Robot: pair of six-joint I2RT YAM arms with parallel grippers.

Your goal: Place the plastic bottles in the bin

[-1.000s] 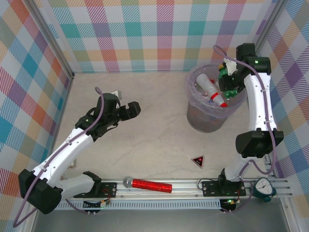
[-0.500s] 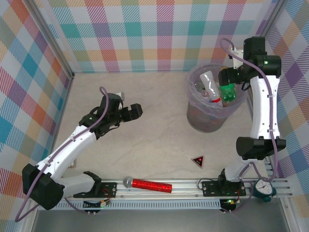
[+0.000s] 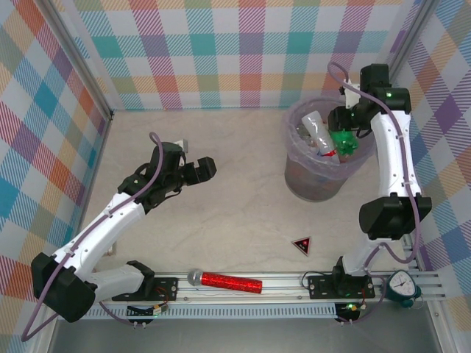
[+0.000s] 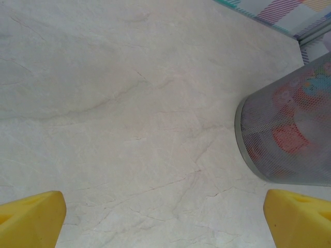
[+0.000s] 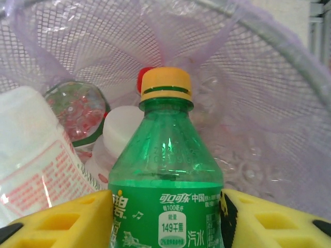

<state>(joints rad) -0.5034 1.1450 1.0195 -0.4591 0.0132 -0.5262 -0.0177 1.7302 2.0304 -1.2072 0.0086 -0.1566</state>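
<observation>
The green bottle (image 5: 165,170) hangs over the open mouth of the bin (image 5: 269,103), cap end pointing in, on the bin's right-hand side in the top view. It is translucent green plastic w/ a ribbed shoulder and a yellow cap (image 5: 165,82) that has a dark ring near its lower edge. Its label (image 5: 165,219) is green w/ white Chinese print. "149" reads clearly in a small outlined box and "100" in the line above it. The other chars are too small to give for certain.

The right gripper (image 5: 166,199) has hold of it. Its yellow fingers (image 5: 67,219) press on either side of the label, closed as far as the bottle allows.

Other bottles lie inside the bin, below and left of the green one:
- a clear bottle w/ a white label (image 5: 36,170) and red print, unreadable
- a round clear base (image 5: 77,108) w/ red showing through
- a white cap (image 5: 121,129)
- a red cap (image 5: 144,75) just behind the yellow one

The bin is round w/ a mesh wall and a thin lilac liner (image 5: 170,41) draped inside.

The left gripper (image 3: 199,169) is well apart from the bin, to its left, over the bare table (image 3: 243,198). Its jaws stand wide w/ nothing between them. Its wrist cam catches the bin's mesh wall w/ red blurs behind it.

On the bin's near side lies a small dark triangle (image 3: 301,245) w/ a red mark. Farther out on that side, toward the arm bases, a red glittery microphone (image 3: 224,281) w/ a silver head lies on the rail. A round dial gauge (image 3: 402,285) sits near-right of the bin.
</observation>
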